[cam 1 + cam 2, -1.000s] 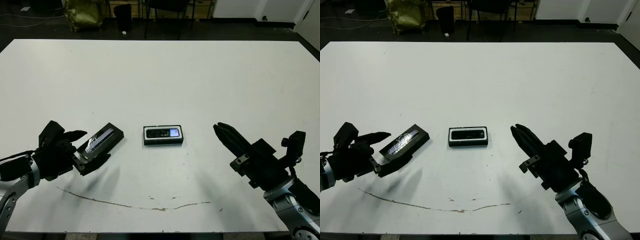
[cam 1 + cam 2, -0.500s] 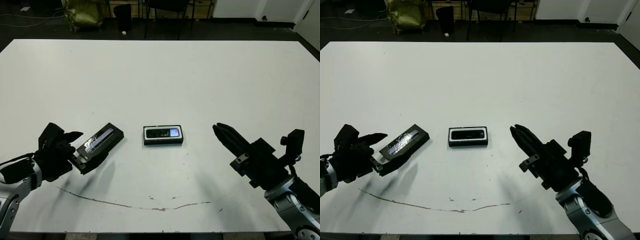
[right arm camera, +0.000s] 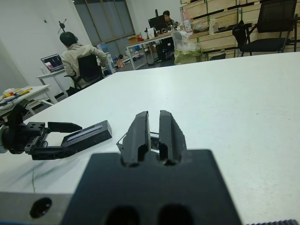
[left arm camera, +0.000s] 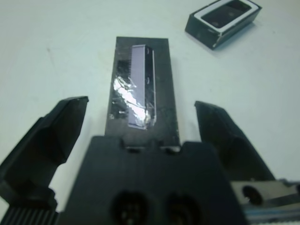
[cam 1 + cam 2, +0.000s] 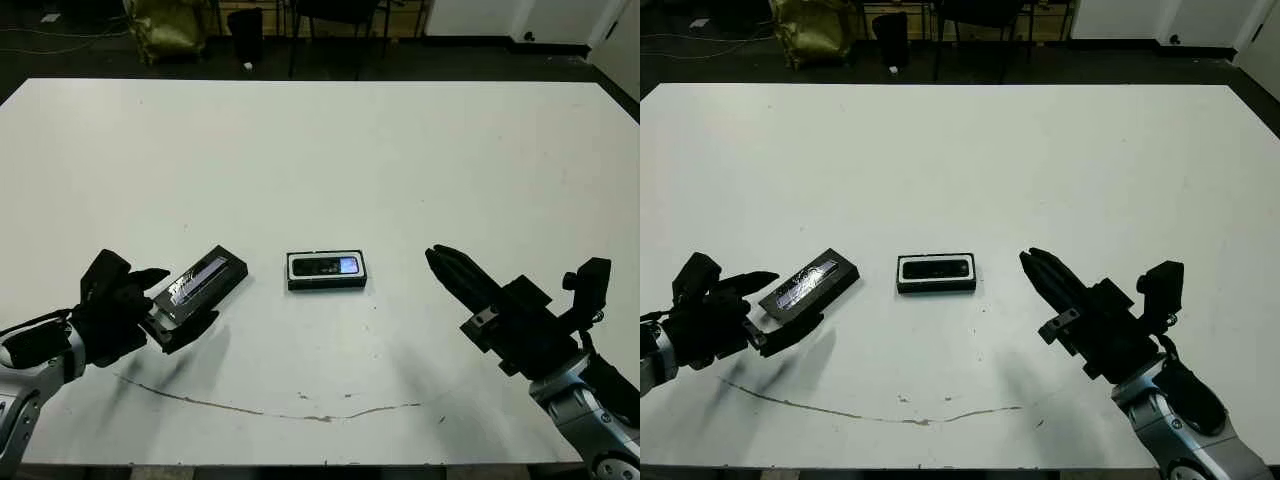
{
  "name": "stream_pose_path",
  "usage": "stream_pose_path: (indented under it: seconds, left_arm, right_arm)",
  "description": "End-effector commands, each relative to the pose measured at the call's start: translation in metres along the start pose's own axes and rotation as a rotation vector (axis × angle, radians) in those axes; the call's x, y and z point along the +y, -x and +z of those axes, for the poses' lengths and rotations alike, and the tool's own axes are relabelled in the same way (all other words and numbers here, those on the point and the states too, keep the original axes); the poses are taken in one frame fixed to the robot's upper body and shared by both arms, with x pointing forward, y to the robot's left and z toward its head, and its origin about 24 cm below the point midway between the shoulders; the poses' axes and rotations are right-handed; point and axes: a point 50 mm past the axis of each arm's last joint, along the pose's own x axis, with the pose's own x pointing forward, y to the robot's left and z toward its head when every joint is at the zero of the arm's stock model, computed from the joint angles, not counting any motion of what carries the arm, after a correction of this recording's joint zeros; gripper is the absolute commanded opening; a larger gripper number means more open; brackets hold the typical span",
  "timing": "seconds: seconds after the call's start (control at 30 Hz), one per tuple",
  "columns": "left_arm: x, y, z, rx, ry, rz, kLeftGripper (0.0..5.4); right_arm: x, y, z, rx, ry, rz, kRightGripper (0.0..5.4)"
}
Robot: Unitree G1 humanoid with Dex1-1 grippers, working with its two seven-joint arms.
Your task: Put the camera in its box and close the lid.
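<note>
The left gripper (image 4: 140, 126) has its fingers spread wide, the lid (image 4: 142, 91) lying loose between them on the table (image 5: 330, 160), its glossy grey strip facing up. Beyond its fingertips the camera (image 5: 327, 266) already sits in the white-lined box (image 5: 326, 284), so only the closing seems left. The right gripper (image 5: 1042, 270), fingers pressed together and empty, points toward the box from the opposite side.

white table (image 5: 330, 150) | dark floor (image 5: 80, 55) | black chair (image 3: 276, 23) | windows (image 3: 101, 21)
</note>
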Motion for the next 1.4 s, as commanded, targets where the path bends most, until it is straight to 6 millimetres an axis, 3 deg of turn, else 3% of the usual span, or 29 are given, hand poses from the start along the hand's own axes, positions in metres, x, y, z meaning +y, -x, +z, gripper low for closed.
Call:
stream_pose_path:
  seconds: [0.03,0.5,0.93,1.23,1.4]
  left_arm:
    - [0.001,0.000,-0.010,0.047,0.046,0.018,5.38]
    - [0.008,-0.003,-0.023,0.100,0.045,0.063,5.38]
    - [0.003,-0.005,-0.028,0.077,0.131,0.008,5.38]
    - [0.002,-0.005,-0.026,0.072,0.044,-0.075,5.38]
    - [0.000,-0.003,-0.023,0.116,-0.005,-0.083,4.51]
  right_arm:
    - [-0.004,0.001,-0.001,0.011,0.011,-0.009,0.00]
    - [-0.004,0.002,0.000,0.026,0.005,-0.015,0.00]
    - [-0.004,0.002,0.001,0.021,0.022,-0.010,0.00]
    - [-0.005,0.002,0.001,0.023,0.018,-0.011,0.00]
    - [-0.004,0.002,0.000,0.016,0.005,-0.008,0.00]
